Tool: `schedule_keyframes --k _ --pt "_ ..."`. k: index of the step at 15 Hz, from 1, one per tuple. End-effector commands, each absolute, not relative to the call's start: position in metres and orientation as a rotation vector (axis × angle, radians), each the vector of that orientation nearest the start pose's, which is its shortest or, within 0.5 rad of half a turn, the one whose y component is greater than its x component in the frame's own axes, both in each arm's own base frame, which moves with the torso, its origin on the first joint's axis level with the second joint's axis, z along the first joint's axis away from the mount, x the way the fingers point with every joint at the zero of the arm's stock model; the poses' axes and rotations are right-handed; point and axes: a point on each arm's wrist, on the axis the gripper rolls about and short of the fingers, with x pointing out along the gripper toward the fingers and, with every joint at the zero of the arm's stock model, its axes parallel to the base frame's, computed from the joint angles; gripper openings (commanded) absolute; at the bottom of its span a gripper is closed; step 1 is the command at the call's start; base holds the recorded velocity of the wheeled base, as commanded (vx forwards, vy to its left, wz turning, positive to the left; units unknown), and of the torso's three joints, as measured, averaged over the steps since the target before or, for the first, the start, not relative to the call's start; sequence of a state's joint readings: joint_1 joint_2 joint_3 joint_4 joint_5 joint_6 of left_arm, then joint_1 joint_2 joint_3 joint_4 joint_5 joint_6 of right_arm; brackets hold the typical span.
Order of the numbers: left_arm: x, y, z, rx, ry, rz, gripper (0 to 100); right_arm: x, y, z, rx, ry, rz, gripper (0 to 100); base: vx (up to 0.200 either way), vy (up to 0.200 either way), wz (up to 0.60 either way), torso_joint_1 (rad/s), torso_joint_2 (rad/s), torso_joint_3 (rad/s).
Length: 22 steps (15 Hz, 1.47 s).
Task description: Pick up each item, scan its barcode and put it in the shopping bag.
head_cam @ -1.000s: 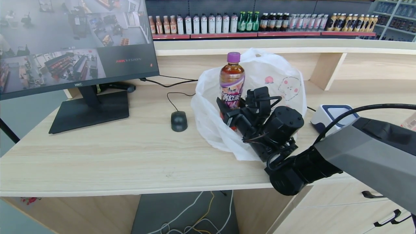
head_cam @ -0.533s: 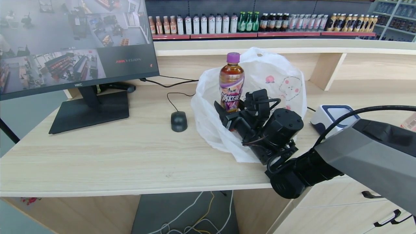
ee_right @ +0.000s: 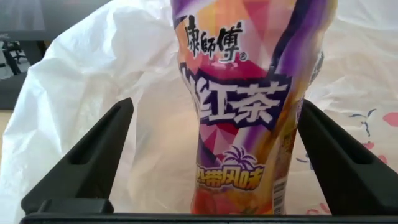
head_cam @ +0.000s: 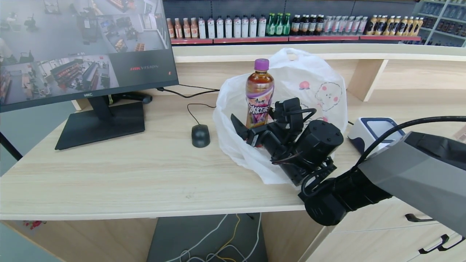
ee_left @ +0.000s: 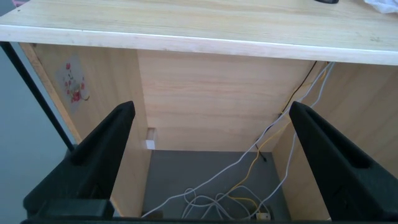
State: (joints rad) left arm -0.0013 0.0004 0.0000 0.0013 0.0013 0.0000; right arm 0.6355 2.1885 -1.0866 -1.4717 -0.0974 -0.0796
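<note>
1. The bottle [head_cam: 259, 91] is only partly visible. In the head view its base is hidden behind the right end effector [head_cam: 253, 120] and the bag's [head_cam: 309, 76] front wall. In the right wrist view its cap and base are cut off.
2. The wrist and arm behind the right end effector cover the near side of the bag. They also hide part of the scanner [head_cam: 375, 129] out to that arm's right.
3. The right end effector is open, with its fingers spread wide. It sits at the bag's mouth, low against the bottle.
4. The bottle stands upright inside the bag, between the two fingers and rising above them. There is a clear gap to one finger. On the other side I cannot tell whether finger and bottle touch.
5. The left end effector [ee_left: 211, 109] is also open and grips nothing. It sits in front of the bench [ee_left: 186, 25], with the bench's edge below and ahead of it and loose cables [ee_left: 236, 186] on the floor in front.
6. A mouse [head_cam: 200, 135] lies on the bench just left of the right end effector. A monitor [head_cam: 72, 47] stands farther left.
</note>
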Motion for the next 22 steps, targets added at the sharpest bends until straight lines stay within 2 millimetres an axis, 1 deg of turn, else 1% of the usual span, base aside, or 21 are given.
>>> schedule_keyframes --k 1,3,4,5,6,8,9,11,12,13,15,22 --pt "-0.023 0.0 0.075 0.0 0.002 0.0 100 0.324 0.237 0.177 0.067 -0.394 0.516 100 0.0 0.0 0.0 0.0 0.0 0.0" --pt "-0.023 0.0 0.075 0.0 0.002 0.0 100 0.314 0.23 0.187 0.07 -0.402 0.517 100 0.0 0.0 0.0 0.0 0.0 0.0" --pt "-0.023 0.0 0.075 0.0 0.002 0.0 100 0.307 0.228 0.191 0.068 -0.398 0.523 100 0.0 0.0 0.0 0.0 0.0 0.0" --pt "-0.023 0.0 0.075 0.0 0.002 0.0 100 0.303 0.226 0.193 0.066 -0.397 0.524 100 0.0 0.0 0.0 0.0 0.0 0.0" --pt "-0.023 0.0 0.075 0.0 0.002 0.002 100 0.291 0.218 0.199 0.064 -0.391 0.529 100 0.0 0.0 0.0 0.0 0.0 0.0" --pt "-0.023 0.0 0.075 0.0 0.002 0.002 100 0.28 0.209 0.209 0.078 -0.422 0.525 100 0.0 0.0 0.0 0.0 0.0 0.0" --pt "-0.023 0.0 0.075 0.0 0.002 0.0 100 0.27 0.203 0.213 0.087 -0.444 0.534 100 0.0 0.0 0.0 0.0 0.0 0.0" --pt "-0.023 0.0 0.075 -0.002 0.002 0.002 100 0.258 0.194 0.208 0.09 -0.444 0.535 100 0.0 0.0 0.0 0.0 0.0 0.0" --pt "-0.023 0.0 0.075 -0.002 0.002 0.0 100 0.257 0.192 0.21 0.094 -0.454 0.534 100 -0.2 0.0 0.0 0.002 0.0 0.002" --pt "-0.023 0.0 0.075 -0.003 0.002 0.0 100 0.256 0.193 0.221 0.112 -0.49 0.531 100 -0.2 0.0 0.0 0.007 0.0 -0.002" --pt "-0.023 0.0 0.075 -0.003 0.002 0.0 100 0.257 0.192 0.221 0.137 -0.485 0.53 100 -0.2 0.0 0.0 0.002 0.0 0.002" --pt "-0.023 0.0 0.075 0.0 0.002 0.002 100 0.258 0.194 0.217 0.154 -0.467 0.535 100 0.0 0.0 0.0 0.0 0.0 0.0"
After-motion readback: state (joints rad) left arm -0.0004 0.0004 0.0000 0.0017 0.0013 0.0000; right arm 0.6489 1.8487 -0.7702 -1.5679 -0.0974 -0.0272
